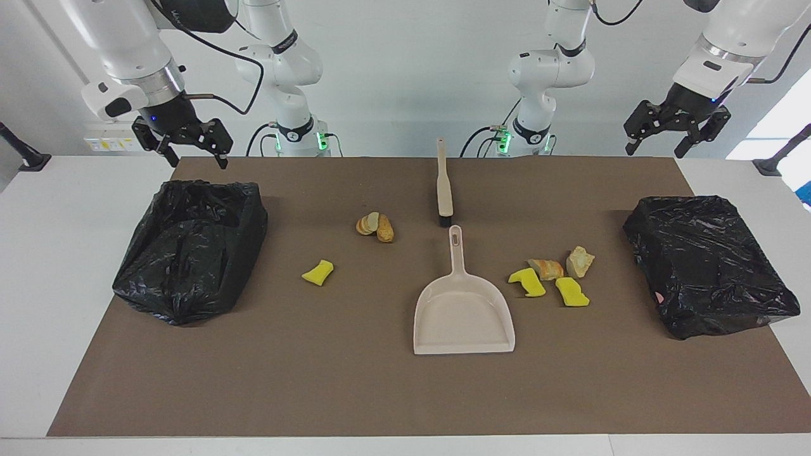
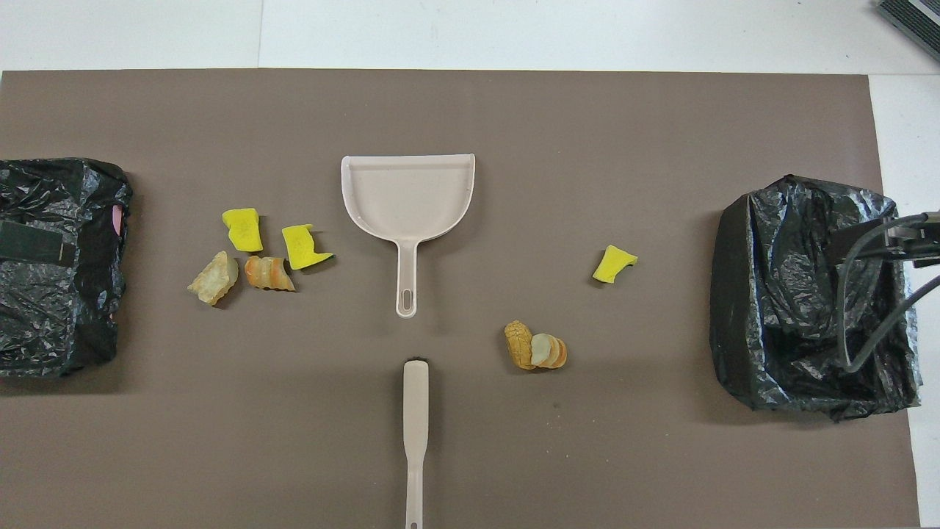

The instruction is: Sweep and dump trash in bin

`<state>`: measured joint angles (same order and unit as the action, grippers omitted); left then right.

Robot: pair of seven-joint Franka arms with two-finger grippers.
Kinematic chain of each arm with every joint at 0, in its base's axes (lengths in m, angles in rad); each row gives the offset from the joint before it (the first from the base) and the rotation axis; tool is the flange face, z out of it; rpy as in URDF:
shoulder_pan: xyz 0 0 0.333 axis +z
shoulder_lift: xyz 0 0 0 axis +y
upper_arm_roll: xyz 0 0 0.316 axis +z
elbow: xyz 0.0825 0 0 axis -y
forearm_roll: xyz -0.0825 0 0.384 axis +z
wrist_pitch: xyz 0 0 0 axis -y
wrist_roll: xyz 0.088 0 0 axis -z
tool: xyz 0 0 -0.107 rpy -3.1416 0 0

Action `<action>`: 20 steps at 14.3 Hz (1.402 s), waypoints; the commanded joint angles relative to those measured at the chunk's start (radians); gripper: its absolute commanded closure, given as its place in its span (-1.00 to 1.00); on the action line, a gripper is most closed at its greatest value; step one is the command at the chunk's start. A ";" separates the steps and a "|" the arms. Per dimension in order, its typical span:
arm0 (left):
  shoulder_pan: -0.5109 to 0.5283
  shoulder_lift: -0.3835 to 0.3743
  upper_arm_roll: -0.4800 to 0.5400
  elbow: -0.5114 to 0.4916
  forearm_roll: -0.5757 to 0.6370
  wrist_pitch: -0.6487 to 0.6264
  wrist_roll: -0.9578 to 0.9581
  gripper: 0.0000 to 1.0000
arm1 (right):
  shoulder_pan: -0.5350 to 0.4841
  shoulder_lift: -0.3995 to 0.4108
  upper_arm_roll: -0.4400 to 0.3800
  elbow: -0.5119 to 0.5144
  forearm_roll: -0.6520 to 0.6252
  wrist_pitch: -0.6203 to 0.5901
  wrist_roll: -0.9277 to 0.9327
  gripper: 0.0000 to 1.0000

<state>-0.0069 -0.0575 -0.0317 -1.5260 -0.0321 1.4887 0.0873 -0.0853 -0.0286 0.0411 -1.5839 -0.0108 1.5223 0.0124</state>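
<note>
We see a brown mat point(image 1: 393, 392) lying on the white tabletop point(image 1: 57, 253). In the middle of the mat sits a beige plastic dustpan point(image 1: 462, 316) point(image 2: 408, 197), flat, with its handle pointing at the robots. Just past the handle's tip lies a beige brush with a long handle point(image 1: 443, 187) point(image 2: 415, 433). From above, the brush's handle end is cut off at the picture's edge.

The trash is in two lots. Four small scraps, two yellow sponge chunks and two tan bread-like bits point(image 1: 552, 275) point(image 2: 257, 257), lie close together beside the dustpan, toward the left arm's end of the mat. One more yellow chunk point(image 1: 317, 272) point(image 2: 614, 264) and a pair of brown bread-like pieces point(image 1: 375, 227) point(image 2: 536, 351) that touch each other lie toward the right arm's end.

A bin lined with a black plastic bag point(image 1: 190, 247) point(image 2: 808, 294) stands at the right arm's end. Another black-bagged bin point(image 1: 706, 263) point(image 2: 55, 264) stands at the left arm's end, partly cut off from above.

The right gripper point(image 1: 193, 152) hangs over the first bin, fingers spread, holding nothing. The left gripper point(image 1: 656, 151) hangs over the other bin, spread too and empty.
</note>
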 commanded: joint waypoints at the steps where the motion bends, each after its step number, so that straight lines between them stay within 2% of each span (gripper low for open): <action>1: -0.010 -0.063 -0.005 -0.084 -0.009 -0.004 -0.004 -1.00 | -0.011 -0.013 0.006 -0.011 -0.006 -0.019 -0.011 -1.00; 5: -0.076 -0.198 -0.011 -0.302 -0.014 0.024 -0.024 -1.00 | -0.011 -0.013 0.006 -0.011 -0.006 -0.034 -0.014 -1.00; 8: -0.158 -0.307 -0.014 -0.501 -0.025 0.149 -0.075 -1.00 | -0.007 -0.007 0.008 -0.010 0.006 -0.034 -0.014 -1.00; 12: -0.316 -0.298 -0.013 -0.644 -0.025 0.316 -0.266 -1.00 | 0.001 0.012 0.009 -0.010 0.005 -0.031 -0.014 -1.00; 17: -0.551 -0.302 -0.014 -0.753 -0.025 0.398 -0.483 -1.00 | 0.024 0.067 0.011 -0.005 0.002 -0.010 -0.011 -1.00; 20: -0.695 -0.297 -0.014 -0.827 -0.025 0.493 -0.638 -1.00 | 0.047 0.102 0.011 -0.002 0.008 0.016 -0.006 -1.00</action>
<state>-0.6258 -0.3269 -0.0646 -2.2812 -0.0529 1.9166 -0.4755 -0.0483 0.0493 0.0486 -1.5934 -0.0104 1.5155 0.0110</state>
